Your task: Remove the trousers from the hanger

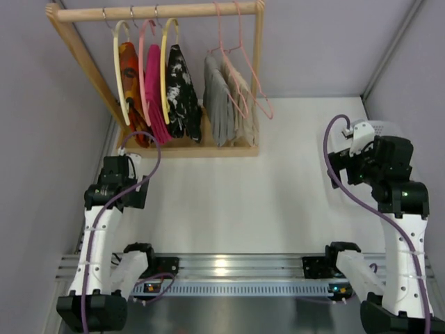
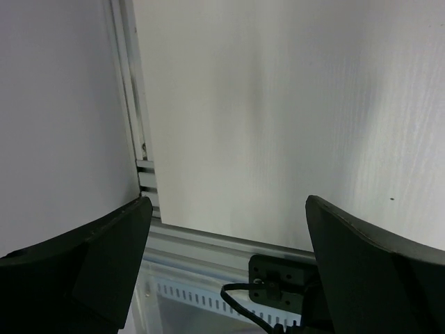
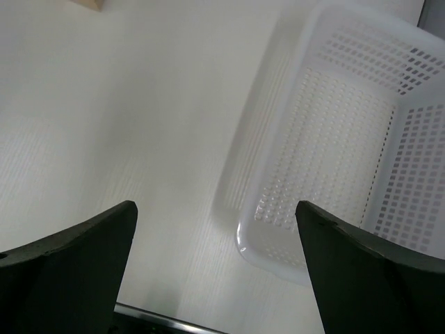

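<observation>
The beige trousers [image 1: 245, 104] hang in soft pleats on the thin pink wire hanger [image 1: 243, 42], the rightmost one on the wooden rack [image 1: 160, 12] at the back of the table. My left gripper [image 1: 124, 182] is far from them at the left side; in the left wrist view it [image 2: 229, 202] is open and empty over bare table. My right gripper [image 1: 361, 161] is at the right side, also far from the rack; in the right wrist view it [image 3: 215, 205] is open and empty.
Grey trousers [image 1: 217, 104] hang on a twin pink wire hanger just left of the beige ones. Three hoop hangers carry an orange [image 1: 129, 62], a pink [image 1: 154, 83] and a black-and-white garment [image 1: 182, 83]. A white perforated basket [image 3: 348, 139] sits below the right gripper. The base rail [image 2: 208, 243] is near the left gripper.
</observation>
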`<state>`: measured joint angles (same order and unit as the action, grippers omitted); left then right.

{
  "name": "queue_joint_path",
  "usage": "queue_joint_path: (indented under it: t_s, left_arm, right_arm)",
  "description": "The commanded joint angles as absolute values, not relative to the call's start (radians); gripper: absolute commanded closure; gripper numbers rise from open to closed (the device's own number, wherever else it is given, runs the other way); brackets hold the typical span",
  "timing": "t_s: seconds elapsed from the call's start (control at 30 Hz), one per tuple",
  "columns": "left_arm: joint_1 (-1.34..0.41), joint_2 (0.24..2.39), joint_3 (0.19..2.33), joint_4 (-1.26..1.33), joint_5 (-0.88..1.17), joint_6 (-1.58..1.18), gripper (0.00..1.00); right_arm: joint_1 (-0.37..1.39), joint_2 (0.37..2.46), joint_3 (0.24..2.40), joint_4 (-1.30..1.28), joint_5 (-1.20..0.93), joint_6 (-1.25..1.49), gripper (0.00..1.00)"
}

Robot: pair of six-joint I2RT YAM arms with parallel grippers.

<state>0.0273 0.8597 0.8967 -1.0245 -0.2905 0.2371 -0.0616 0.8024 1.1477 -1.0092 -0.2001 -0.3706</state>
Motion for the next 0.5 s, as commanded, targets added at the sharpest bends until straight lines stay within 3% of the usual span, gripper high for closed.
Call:
queue_joint_path:
  t_s: [0.0, 0.23, 0.47]
  left_arm:
    - [0.099, 0.862, 0.974, -1.040, -0.233, 0.236, 0.01]
    - [0.717, 1.130, 1.258, -1.175, 0.318, 0.330, 0.01]
    - [0.773, 1.145, 1.393, -1.200, 0.461, 0.399, 0.02]
  right_arm:
    - [-0.052, 0.844, 1.299, -1.026, -0.287, -0.327, 0.01]
    - [-0.052, 0.992, 1.547, -1.057, -0.426, -0.272, 0.01]
    - [-0.052, 1.222, 1.857, -1.091, -0.647, -0.155, 0.01]
